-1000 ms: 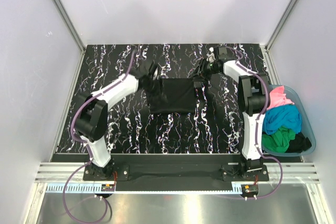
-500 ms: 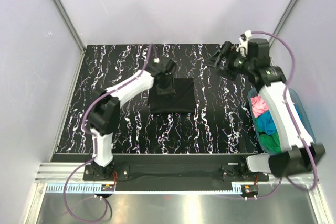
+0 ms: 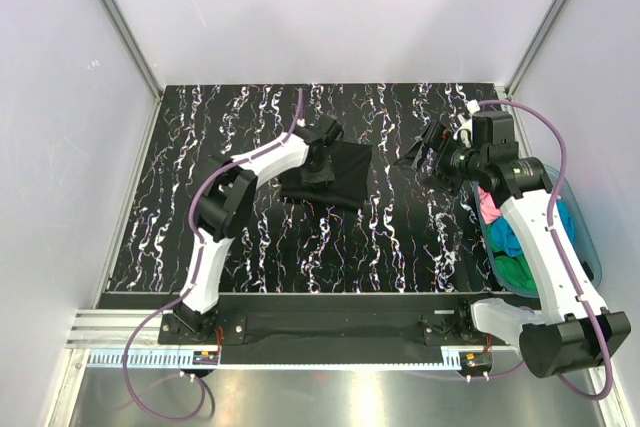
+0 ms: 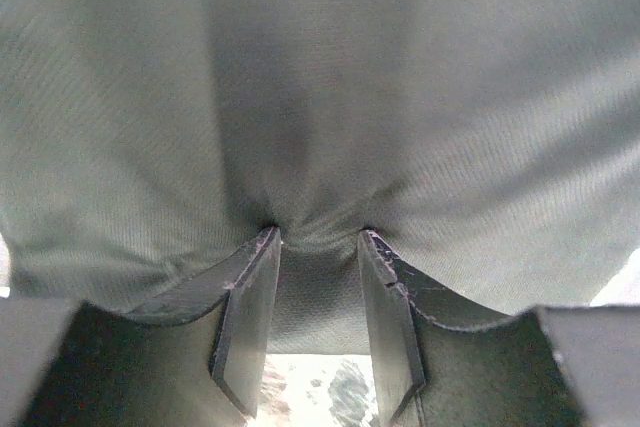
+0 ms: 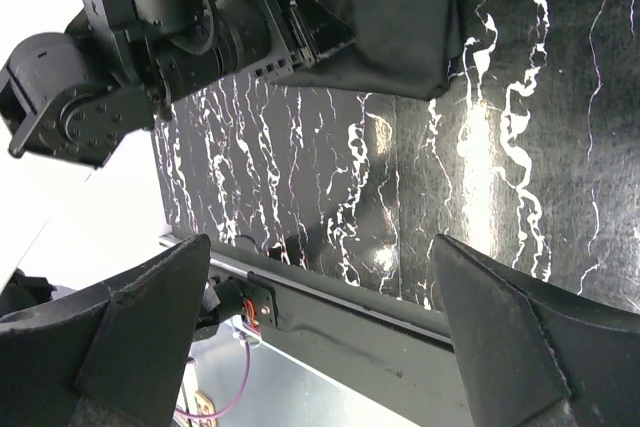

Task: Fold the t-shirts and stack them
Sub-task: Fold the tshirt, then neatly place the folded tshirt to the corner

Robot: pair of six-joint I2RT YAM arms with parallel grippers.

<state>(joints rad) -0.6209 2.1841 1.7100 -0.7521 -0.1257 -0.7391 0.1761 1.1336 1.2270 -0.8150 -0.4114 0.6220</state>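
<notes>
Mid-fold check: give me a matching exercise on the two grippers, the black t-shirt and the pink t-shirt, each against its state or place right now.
1. left gripper
2. right gripper
3. black t-shirt
4. pink t-shirt

A. in the tub on the right
B. open, holding nothing
C. folded, on the table
D. clamped on cloth

Pairs: 1-D, 2-B, 3-C, 4-A

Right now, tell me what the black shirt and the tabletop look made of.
The black shirt: soft matte cloth, likely a cotton knit; fine thread texture shows and it puckers where pinched. The tabletop: hard, glossy, black with white marbling, glare on it; laminate or stone, cannot tell.
</notes>
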